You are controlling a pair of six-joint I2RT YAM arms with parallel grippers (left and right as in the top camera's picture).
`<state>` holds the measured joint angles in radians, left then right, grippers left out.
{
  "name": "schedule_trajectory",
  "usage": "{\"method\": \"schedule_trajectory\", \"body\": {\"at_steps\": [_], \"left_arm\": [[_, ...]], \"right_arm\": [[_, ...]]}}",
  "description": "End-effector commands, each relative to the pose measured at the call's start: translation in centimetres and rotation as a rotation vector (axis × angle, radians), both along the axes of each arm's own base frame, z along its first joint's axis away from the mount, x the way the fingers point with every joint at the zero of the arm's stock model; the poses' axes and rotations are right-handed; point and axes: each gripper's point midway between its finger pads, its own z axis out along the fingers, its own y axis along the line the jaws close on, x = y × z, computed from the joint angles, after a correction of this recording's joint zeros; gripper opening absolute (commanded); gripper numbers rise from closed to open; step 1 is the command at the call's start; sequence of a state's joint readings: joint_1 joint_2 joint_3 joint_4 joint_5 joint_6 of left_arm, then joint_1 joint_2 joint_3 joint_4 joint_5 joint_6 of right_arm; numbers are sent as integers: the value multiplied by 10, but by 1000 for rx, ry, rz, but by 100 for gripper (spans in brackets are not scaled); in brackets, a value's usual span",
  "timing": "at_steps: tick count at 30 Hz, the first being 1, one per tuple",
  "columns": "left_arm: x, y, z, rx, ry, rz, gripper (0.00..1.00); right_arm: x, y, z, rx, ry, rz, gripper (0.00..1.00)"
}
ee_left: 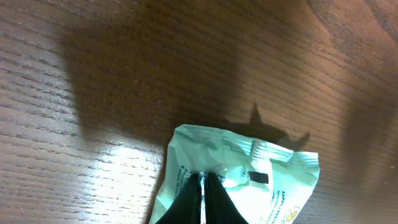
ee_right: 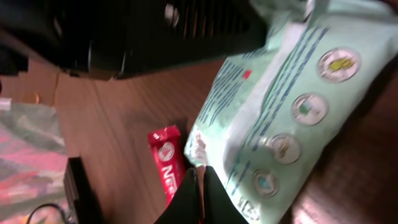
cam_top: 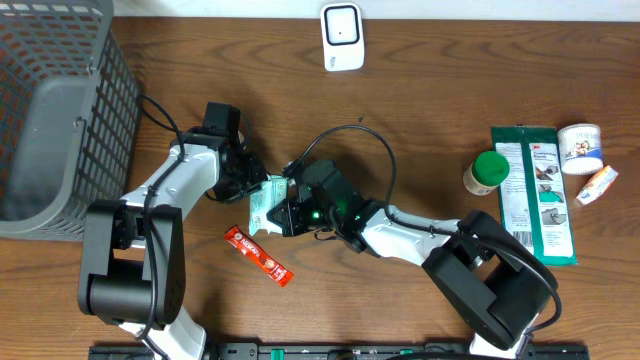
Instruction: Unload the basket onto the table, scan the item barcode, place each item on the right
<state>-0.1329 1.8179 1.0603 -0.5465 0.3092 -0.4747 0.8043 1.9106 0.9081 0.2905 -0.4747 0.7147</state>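
Left gripper (ee_left: 203, 196) jaws clamped on green packet (ee_left: 273, 186) edge, film between them. Right gripper (ee_right: 200, 196) jaws pressed together at its opposite edge, grip unclear. Packet mid-table, near red sachet (cam_top: 258, 255).

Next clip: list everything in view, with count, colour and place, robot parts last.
table: one, brown wood, under everything
basket: one, grey wire, far left
scanner: one, white, far edge, centre
pale green packet: one, centre, between the grippers
coffee sachet: one, red, just nearer than the packet
jar: one, green lid, right side
wipes pack: one, green, beside the jar
tub: one, white, far right
sachet: one, orange and white, next to the tub
left gripper: one, black, shut on the packet
right gripper: one, black, shut on the packet's edge
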Motion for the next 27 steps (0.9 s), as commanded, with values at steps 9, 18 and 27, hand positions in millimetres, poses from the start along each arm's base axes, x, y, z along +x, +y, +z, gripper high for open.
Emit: {"method": "schedule_trajectory", "body": {"at_steps": [9, 18, 27], "left_arm": [[-9, 2, -15, 19, 38, 0, 8], [17, 2, 18, 8, -75, -7, 8], [26, 18, 97, 56, -287, 9, 38]], "right_arm": [[-34, -13, -49, -121, 176, 51, 1], [13, -40, 36, -90, 12, -7, 24], [34, -63, 72, -285, -104, 0, 52]]}}
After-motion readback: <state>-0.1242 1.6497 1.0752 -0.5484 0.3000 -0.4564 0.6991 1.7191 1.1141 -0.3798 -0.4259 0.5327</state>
